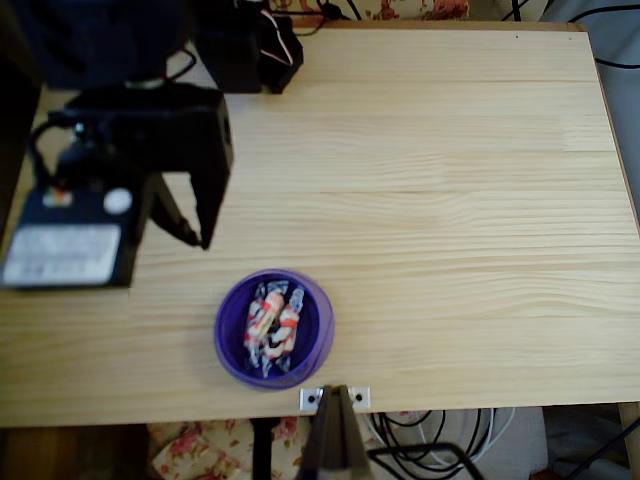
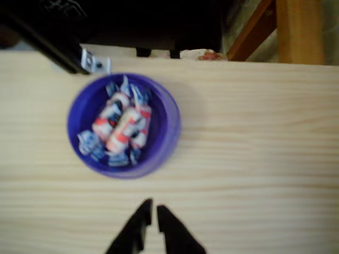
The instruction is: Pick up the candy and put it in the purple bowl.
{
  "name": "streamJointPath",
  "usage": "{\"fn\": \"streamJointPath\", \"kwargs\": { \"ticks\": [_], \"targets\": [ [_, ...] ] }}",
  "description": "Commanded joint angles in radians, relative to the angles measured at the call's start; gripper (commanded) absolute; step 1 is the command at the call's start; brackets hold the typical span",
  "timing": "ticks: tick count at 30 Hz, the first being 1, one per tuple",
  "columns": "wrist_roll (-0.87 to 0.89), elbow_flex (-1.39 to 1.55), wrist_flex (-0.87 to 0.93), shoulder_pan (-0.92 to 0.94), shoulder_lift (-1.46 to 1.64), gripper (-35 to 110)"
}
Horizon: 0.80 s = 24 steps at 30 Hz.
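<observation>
Overhead view. Black robot arm (image 1: pixel 120 170), nearest the lens and blurred, fills the upper left; matte plastic housing, a white label on its lower block, wires trailing behind. Gripper (image 1: pixel 195 235): two dark tapering fingers pointing down toward the table, tips apparently close together; nothing seen between them. It stands up and left of the bowl, apart from it, a posture that reads as clear of the drop point rather than reaching. Purple bowl (image 1: pixel 222 345): round, shallow, glossy plastic, near the table's lower edge, left of centre. Candy (image 1: pixel 274 320): two or three wrapped sweets, orange-pink and white with bluish twisted ends, lying side by side inside the bowl, none on the bare wood. Table (image 1: pixel 450 200): pale pine boards with long grain lines, matte. Small metal bracket (image 1: pixel 335 398) with a dark stand at the lower edge, just below the bowl.

Wrist view. Gripper (image 2: pixel 154 209): black finger tips at the lower centre, nearly touching, a thin slit between them, holding nothing. Purple bowl (image 2: pixel 169 121) beyond the tips, apart from them, its wall shiny and smooth. Candy (image 2: pixel 122 127) heaped in the middle of the bowl, crinkled wrappers overlapping. Table (image 2: pixel 254 159) bare around the bowl. Judgement: with the sweets resting in the bowl and the fingers empty, the placing appears done.
</observation>
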Motion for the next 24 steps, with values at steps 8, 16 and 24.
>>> {"fn": "streamJointPath", "kwargs": {
  "ticks": [8, 16, 24],
  "targets": [
    [0.086, 0.629, -0.044, -0.110, 0.827, -1],
    [0.183, 0.798, 0.054, -0.166, 0.989, -1],
    [0.212, 0.798, 0.057, -0.135, 0.989, -1]
  ]
}}
